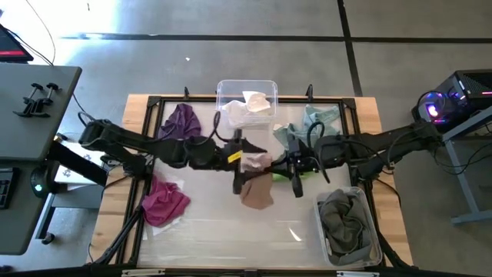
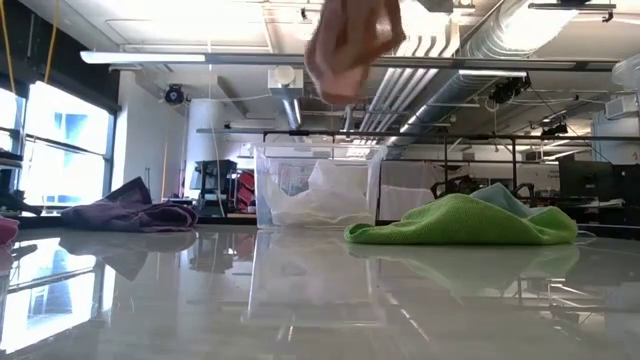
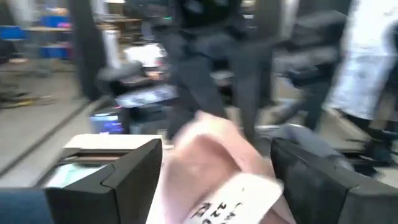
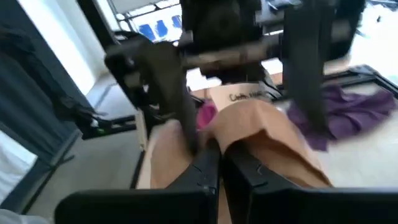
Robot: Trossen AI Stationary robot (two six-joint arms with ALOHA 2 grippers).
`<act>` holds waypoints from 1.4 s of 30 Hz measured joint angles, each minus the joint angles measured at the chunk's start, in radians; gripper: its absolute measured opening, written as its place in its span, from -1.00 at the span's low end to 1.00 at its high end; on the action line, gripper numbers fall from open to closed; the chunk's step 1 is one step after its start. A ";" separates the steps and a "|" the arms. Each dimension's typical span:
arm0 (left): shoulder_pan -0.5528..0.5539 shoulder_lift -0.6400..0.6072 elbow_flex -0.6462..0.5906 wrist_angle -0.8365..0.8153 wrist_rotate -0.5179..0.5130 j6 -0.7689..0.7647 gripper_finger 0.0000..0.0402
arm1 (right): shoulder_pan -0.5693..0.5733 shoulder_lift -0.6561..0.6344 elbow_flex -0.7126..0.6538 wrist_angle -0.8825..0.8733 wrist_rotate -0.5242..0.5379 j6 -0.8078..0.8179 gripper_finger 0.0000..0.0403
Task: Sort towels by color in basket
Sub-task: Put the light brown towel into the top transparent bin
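A pale pink towel (image 1: 257, 185) hangs above the table's middle between both grippers; in the low view the pink towel (image 2: 352, 48) is high off the table. My left gripper (image 1: 243, 160) is opening around it, and my right gripper (image 1: 280, 169) is shut on it. A purple towel (image 1: 182, 121) lies far left and a magenta towel (image 1: 165, 201) near left. White towels (image 1: 250, 109) sit in a clear bin. Pale teal towels (image 1: 311, 123) lie far right. A lime green towel (image 2: 455, 222) lies under the right arm. Grey towels (image 1: 344, 219) fill the near right bin. My left gripper (image 3: 217, 180) has a bunched part of the pink towel by its white label (image 3: 233, 202) between its two fingers (image 3: 124, 177). The towel is lifted clear. My right gripper (image 4: 221, 168) pinches a fold of the pink towel (image 4: 261, 134) between its shut fingers (image 4: 199, 171). The cloth hangs below, clear of the table.
A clear bin (image 1: 246, 86) stands at the table's far edge, and another clear bin (image 1: 373, 231) stands at the near right corner. A black frame (image 1: 154, 104) runs around the table top. The table's near middle (image 1: 246, 231) is bare.
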 joint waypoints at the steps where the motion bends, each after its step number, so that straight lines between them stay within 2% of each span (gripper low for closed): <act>1: 0.005 0.008 0.000 0.002 0.038 0.000 0.45 | 0.000 -0.003 0.000 0.001 -0.010 -0.002 -0.98; 5: 0.027 0.026 0.000 0.002 0.149 -0.030 0.45 | -0.015 -0.008 0.000 0.069 -0.030 -0.050 -0.99; 10: 0.054 0.019 0.000 -0.018 0.177 -0.044 0.44 | -0.077 -0.013 0.000 0.115 -0.027 -0.083 -0.99; 14: 0.092 0.002 0.000 -0.063 0.238 -0.034 0.32 | -0.136 -0.013 0.000 0.111 -0.027 -0.075 -0.99; 17: 0.127 -0.014 0.000 -0.110 0.284 -0.013 0.14 | -0.183 -0.013 0.000 0.094 -0.030 -0.075 -0.99; 22: 0.207 -0.051 0.000 -0.156 0.295 0.095 -0.29 | -0.267 -0.011 0.001 0.086 -0.027 -0.050 -0.95; 27: 0.330 -0.084 -0.001 -0.187 0.326 0.243 -0.80 | -0.364 -0.009 0.002 0.085 0.009 -0.033 -0.76; 29: 0.392 -0.102 -0.001 -0.207 0.346 0.283 -0.92 | -0.405 -0.010 0.002 0.083 0.057 0.010 -0.66; 34: 0.567 -0.118 -0.001 -0.178 0.286 0.355 -0.85 | -0.514 -0.020 0.002 0.088 0.173 0.113 -0.46; 39: 0.736 -0.080 0.002 -0.089 0.281 0.486 -0.84 | -0.580 -0.024 0.002 0.095 0.170 0.165 -0.44; 42: 0.812 -0.014 0.001 -0.076 0.281 0.484 -0.85 | -0.601 -0.021 0.002 0.095 0.175 0.148 -0.44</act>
